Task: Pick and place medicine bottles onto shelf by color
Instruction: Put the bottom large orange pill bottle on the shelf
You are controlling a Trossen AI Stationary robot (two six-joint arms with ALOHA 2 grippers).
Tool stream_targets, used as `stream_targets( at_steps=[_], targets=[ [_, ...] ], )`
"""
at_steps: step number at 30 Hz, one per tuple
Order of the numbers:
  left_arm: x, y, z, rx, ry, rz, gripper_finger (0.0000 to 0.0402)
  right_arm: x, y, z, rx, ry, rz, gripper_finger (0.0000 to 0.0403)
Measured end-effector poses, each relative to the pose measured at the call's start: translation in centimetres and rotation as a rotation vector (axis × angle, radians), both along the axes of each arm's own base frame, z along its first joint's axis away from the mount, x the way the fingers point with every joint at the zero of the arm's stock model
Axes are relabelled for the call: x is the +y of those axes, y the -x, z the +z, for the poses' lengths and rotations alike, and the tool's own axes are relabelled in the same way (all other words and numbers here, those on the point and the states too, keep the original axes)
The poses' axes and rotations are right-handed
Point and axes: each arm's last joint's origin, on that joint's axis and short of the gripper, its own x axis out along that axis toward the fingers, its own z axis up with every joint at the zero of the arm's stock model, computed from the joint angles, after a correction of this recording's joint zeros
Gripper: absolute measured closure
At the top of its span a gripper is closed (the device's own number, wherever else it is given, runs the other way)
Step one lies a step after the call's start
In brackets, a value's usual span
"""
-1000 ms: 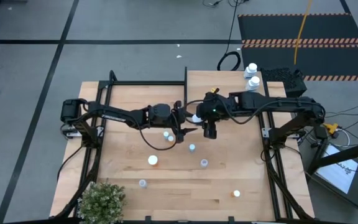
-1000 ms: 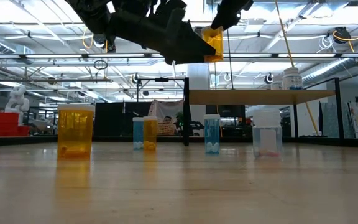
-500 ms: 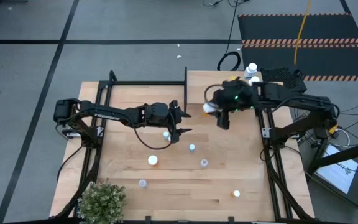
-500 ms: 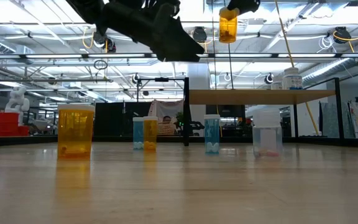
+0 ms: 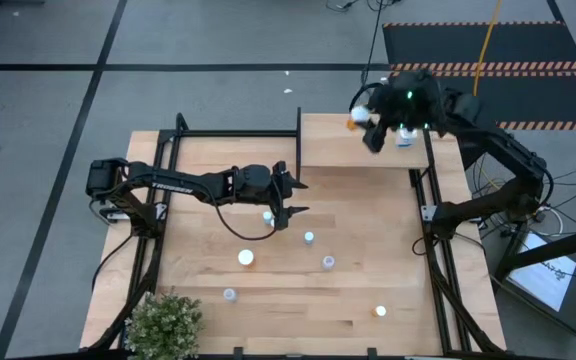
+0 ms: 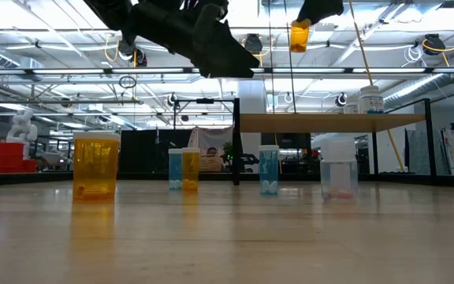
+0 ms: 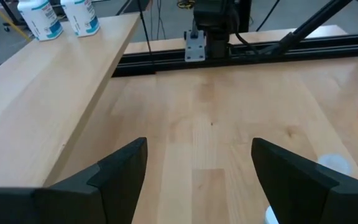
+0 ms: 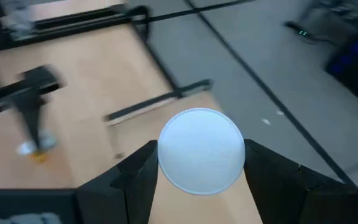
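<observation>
With the right claw clenched on an orange bottle above the shelf near its far edge, and the left claw hanging released mid-tabletop, lower it upright well apart from the two blue-labelled bottles at the shelf's right end, then let go.

1. Hidden beneath its white cap in the right wrist view: body of the held bottle.
2. Cut off at the picture's edge: left fingers.
3. Too small to tell contents: tabletop bottles from above.
4. Blurred: far tabletop.
</observation>
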Motion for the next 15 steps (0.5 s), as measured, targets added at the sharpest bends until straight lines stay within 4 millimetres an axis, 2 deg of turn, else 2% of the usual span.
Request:
stream_targets(
  at_steps=[5, 15],
  targets=[
    [0.0, 0.0, 0.0, -0.001, 0.003, 0.001, 0.0115, -3.2, 1.7, 0.2, 0.029, -0.008, -0.147, 0.0192],
    [0.0, 0.0, 0.0, -0.005, 0.010, 0.002, 0.0121, -8.9, 3.6, -1.9, 0.106, -0.077, -0.360, 0.0192]
  ],
)
